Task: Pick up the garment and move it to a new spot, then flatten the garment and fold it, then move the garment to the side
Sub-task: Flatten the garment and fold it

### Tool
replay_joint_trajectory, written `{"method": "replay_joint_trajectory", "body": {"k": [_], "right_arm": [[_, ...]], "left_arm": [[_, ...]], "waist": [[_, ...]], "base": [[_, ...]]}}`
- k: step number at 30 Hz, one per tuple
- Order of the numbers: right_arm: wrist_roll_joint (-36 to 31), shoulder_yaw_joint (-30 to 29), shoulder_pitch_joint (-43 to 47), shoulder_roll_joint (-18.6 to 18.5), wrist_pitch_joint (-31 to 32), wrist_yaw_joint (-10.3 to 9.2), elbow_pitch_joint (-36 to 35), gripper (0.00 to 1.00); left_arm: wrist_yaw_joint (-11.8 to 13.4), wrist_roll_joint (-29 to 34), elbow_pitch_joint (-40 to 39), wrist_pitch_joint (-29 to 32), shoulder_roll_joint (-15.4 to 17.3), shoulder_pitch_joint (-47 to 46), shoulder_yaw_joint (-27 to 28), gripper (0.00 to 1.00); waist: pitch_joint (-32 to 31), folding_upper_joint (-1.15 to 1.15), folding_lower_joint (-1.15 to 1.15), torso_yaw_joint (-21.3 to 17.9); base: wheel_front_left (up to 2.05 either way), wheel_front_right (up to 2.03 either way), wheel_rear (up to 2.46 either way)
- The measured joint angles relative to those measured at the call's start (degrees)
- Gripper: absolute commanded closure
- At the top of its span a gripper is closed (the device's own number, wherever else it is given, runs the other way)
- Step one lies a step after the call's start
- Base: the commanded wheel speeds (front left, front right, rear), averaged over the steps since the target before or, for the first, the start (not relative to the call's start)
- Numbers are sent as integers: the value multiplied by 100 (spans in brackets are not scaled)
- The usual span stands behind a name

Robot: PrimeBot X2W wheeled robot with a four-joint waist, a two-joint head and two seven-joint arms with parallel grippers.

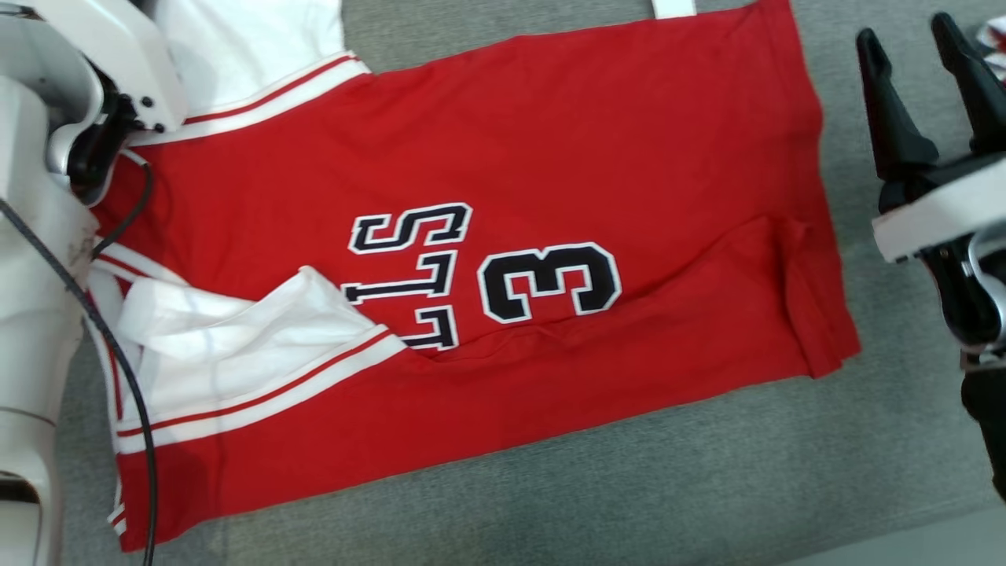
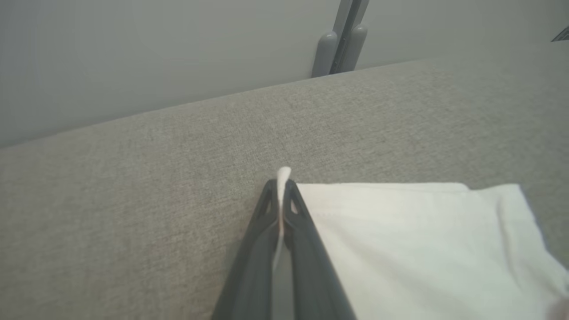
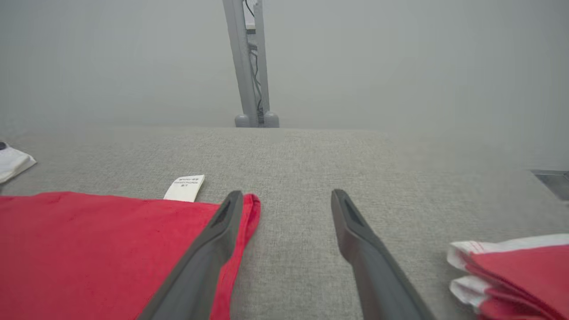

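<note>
The left tool point(image 2: 281, 191) is pressed together on a thin edge of white sleeve point(image 2: 400, 231), a sliver of cloth poking out past its tips. The rest of that sleeve spreads flat to the right of its fingers and back toward the wrist. Ahead of the tips there is bare grey surface point(image 2: 133, 200).

The garment point(image 1: 550, 157) lies mostly flat on the surface, number side up. Its long axis runs from one tool to the other: the sleeve end is at the left tool, the hem end at the right tool point(image 3: 286, 200). The left arm point(image 1: 47, 236) reaches in over the sleeve end, bent low.

The right tool stands spread and empty. The hem corner is to the left of its left finger, with bare grey surface between them. A white tag point(image 3: 184, 187) sits ahead and to the left of it. A folded pile point(image 3: 520, 271) lies well off to its right.

Judging by this, the coming move turns on the right tool, which has no grip yet. The body of the garment lies to its left, so it would likely close on the hem end while the left tool keeps its grip on the sleeve.
</note>
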Motion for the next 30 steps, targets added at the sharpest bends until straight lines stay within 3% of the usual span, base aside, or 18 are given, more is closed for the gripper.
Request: {"method": "replay_joint_trajectory", "body": {"k": [10, 12, 22, 30], "right_arm": [[814, 1495, -1301, -659, 605, 1, 1325, 0], [1085, 1801, -1619, -838, 853, 1, 1544, 100], [1737, 2187, -2203, -1496, 1056, 1, 1436, 100], [1929, 2305, -2248, -1704, 891, 1, 1345, 100]], "left_arm": [[0, -293, -107, -227, -135, -244, -590, 100], [-1, -411, -171, -279, -120, -295, -723, 100], [-1, -569, -598, -599, 101, -539, -873, 100], [54, -664, -1256, -710, 277, -474, -765, 100]], "waist": [[127, 0, 0, 519], [146, 0, 0, 599], [58, 0, 0, 758], [-48, 0, 0, 851]], "base": [[0, 0, 0], [0, 0, 0], [0, 0, 0], [0, 0, 0]]}}
